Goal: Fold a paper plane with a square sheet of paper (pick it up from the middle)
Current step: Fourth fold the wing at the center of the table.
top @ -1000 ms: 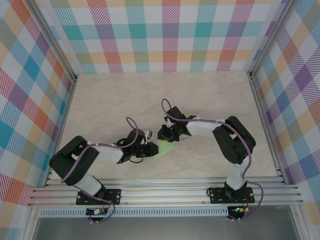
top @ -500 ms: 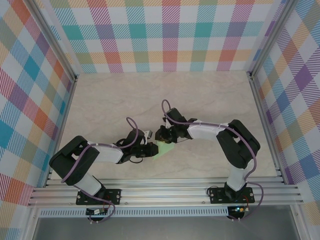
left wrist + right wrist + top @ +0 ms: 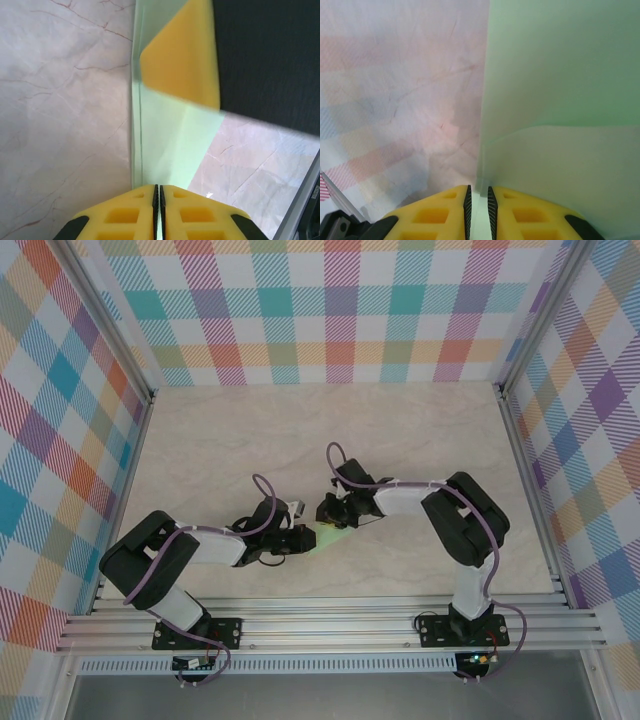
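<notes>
The square sheet of paper is pale green and folded into a small layered shape with a slanted edge. It sits between the two grippers near the table's front middle. My left gripper is shut on its near left edge; in the left wrist view the jaws meet on the folded paper. My right gripper comes from the upper right and presses on the paper's other end with its jaws part open. Its yellow finger lies on the paper. In the right wrist view the jaws stand slightly apart over a layered edge of the paper.
The marble-patterned tabletop stretches away behind the arms. Checked walls close it in at the back and sides. An aluminium rail runs along the front edge.
The right arm's forearm swung slightly out and back, with its gripper staying on the paper. The left jaws closed a touch more. The paper stayed in place.
</notes>
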Controlling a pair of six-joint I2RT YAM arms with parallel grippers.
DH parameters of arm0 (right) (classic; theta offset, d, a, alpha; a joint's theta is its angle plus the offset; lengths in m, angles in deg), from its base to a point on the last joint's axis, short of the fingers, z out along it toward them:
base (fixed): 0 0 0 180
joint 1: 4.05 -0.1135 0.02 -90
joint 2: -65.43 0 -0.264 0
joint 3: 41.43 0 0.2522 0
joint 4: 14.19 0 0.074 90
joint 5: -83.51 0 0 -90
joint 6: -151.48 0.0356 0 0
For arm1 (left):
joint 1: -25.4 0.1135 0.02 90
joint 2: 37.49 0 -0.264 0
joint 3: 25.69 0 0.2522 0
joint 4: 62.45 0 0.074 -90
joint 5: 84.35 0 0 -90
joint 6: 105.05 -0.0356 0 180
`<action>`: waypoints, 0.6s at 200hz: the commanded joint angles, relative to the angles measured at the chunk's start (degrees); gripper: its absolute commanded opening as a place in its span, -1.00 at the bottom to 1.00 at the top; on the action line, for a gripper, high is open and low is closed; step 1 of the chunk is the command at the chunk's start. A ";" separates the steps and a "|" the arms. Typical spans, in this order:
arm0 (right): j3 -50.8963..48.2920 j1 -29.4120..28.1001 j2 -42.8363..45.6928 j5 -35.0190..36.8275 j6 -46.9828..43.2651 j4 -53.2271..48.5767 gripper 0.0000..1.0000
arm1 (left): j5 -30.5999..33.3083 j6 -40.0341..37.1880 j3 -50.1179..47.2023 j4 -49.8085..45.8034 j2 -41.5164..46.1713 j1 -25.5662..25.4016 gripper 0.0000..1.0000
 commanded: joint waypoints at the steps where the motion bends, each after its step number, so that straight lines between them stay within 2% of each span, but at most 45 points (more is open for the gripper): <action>1: -0.79 3.20 -0.83 3.72 -2.30 -0.12 -0.59 | 0.67 -1.62 -2.79 -8.84 -3.96 0.00 -0.75; 49: 0.04 5.27 -1.44 -0.20 -3.45 0.65 -0.59 | -0.34 -1.03 -3.16 -7.49 -4.19 0.00 -0.76; 99: -5.10 5.19 -0.49 -5.15 -2.41 4.91 -0.59 | 2.08 0.35 0.65 -14.29 9.69 0.00 -0.70; 120: -6.91 4.76 1.15 -6.71 -2.89 5.66 -0.59 | 1.43 0.32 2.59 -14.21 13.54 0.00 -0.67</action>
